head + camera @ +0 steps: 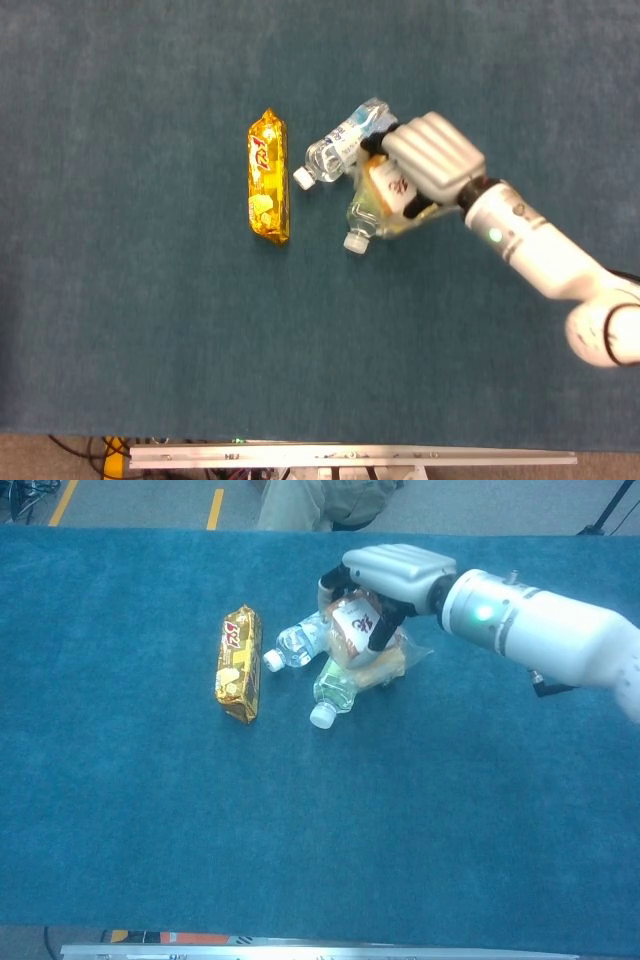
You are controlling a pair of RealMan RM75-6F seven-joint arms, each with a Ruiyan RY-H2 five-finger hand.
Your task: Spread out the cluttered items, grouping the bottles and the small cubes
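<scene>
My right hand (432, 155) (392, 572) grips a clear-wrapped snack packet (391, 187) (356, 630) with an orange and white label, held just over the pile. Under it lies a green-tinted bottle (364, 218) (335, 688), white cap pointing toward the table's near edge. A clear water bottle (340, 145) (295, 644) with a blue label lies to its left, cap pointing left. Something yellowish shows at the packet; I cannot tell what it is. My left hand is in neither view.
A gold snack bar (268, 190) (238, 663) lies lengthwise left of the bottles, apart from them. The blue cloth table (150, 330) stretches wide on all sides. A person's legs (315, 500) stand past the far edge.
</scene>
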